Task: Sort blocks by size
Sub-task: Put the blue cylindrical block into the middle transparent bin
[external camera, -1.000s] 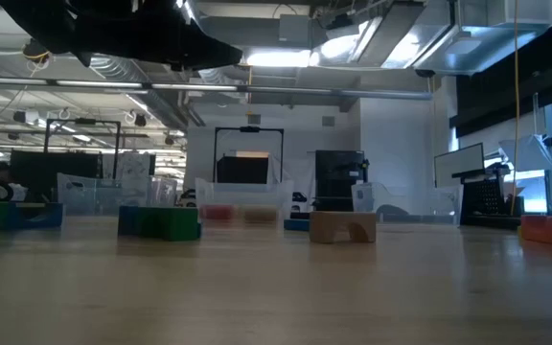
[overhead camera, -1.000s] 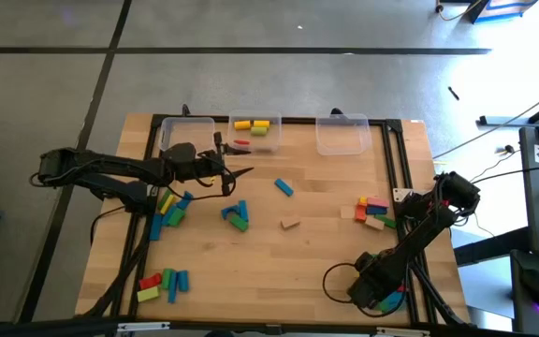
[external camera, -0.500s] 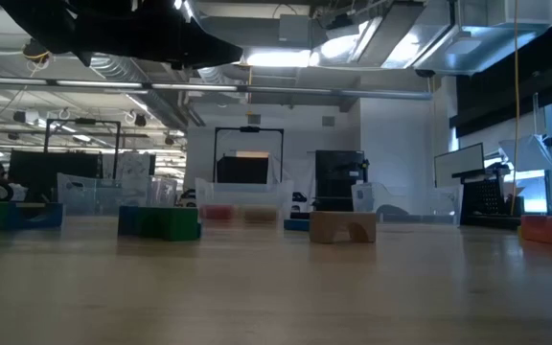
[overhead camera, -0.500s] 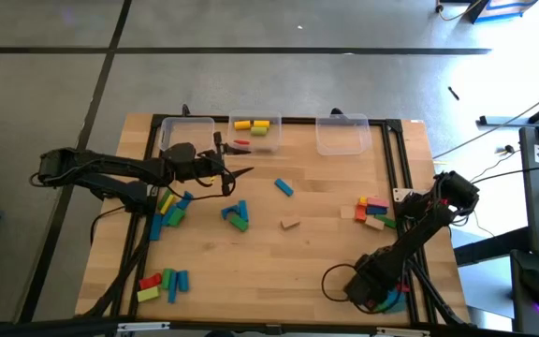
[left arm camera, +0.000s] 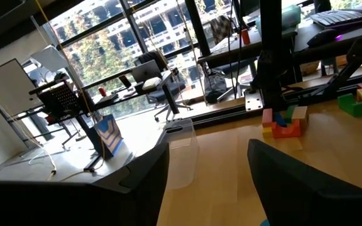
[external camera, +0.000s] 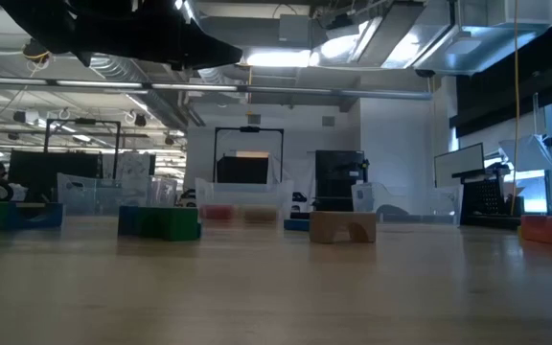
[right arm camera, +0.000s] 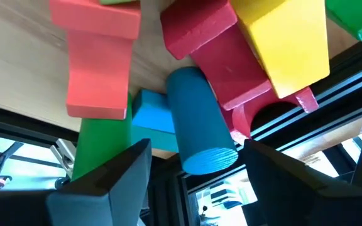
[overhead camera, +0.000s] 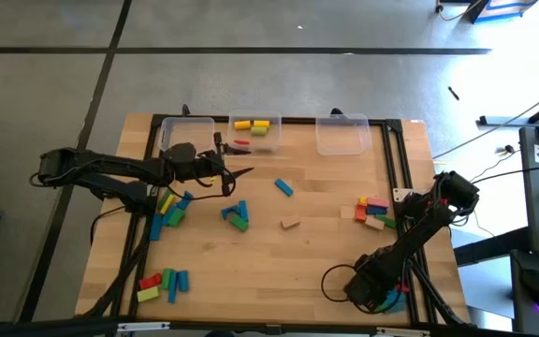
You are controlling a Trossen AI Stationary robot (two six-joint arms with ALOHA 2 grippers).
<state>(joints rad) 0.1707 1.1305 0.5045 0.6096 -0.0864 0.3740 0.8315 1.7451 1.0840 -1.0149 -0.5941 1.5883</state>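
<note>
Right pincer [right arm camera: 193,164], spread, hovers at a blue cylinder [right arm camera: 200,122] near the bench's front right corner; left pincer [overhead camera: 235,175] also spread.

The table [overhead camera: 326,234] is showing pale wood with a fine grain and a matt face. The bins [overhead camera: 342,137] at its far edge are looking like clear, thin plastic. The blocks [right arm camera: 197,119] are showing painted wood, smooth and faintly satin, with grain visible on the blue cylinder's end. The gripper fingers [left arm camera: 294,182] are appearing as dark matt plastic.
</note>
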